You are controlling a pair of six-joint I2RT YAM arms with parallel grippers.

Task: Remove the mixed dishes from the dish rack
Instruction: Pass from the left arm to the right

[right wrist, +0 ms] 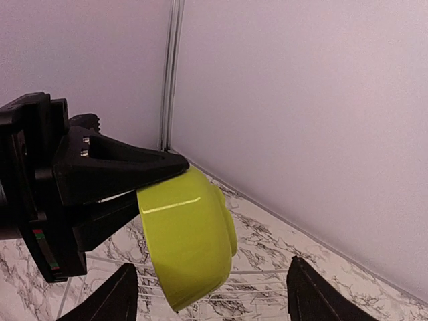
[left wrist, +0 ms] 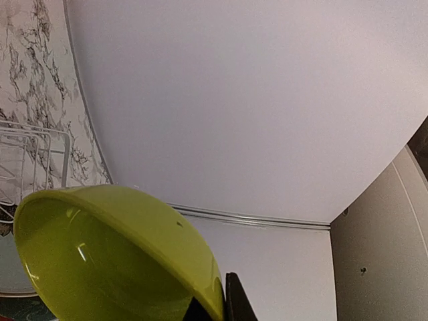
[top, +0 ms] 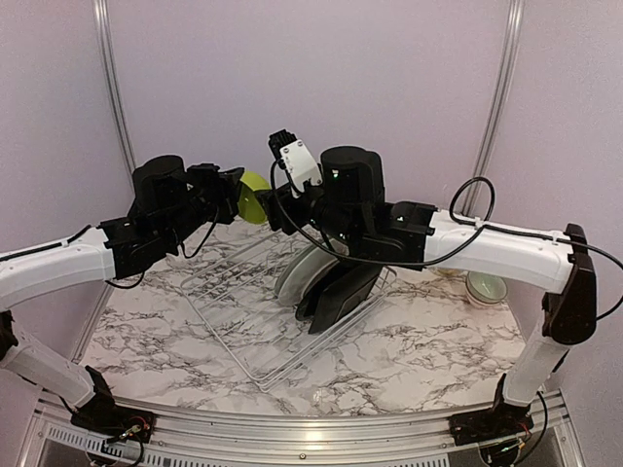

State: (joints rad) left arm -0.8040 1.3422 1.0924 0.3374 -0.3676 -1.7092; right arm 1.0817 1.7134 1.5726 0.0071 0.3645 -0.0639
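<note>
My left gripper is shut on the rim of the lime-green bowl and holds it tilted on its side, high above the back of the dish rack. In the left wrist view the bowl fills the lower left, and one finger presses on its rim. My right gripper is open and faces the bowl; its fingers stand wide on either side, apart from it. Round whitish plates and black squarish plates stand in the rack.
A pale grey-green bowl sits on the marble table at the right, outside the rack. The back wall and its corner rails are close behind both grippers. The right arm reaches over the plates in the rack.
</note>
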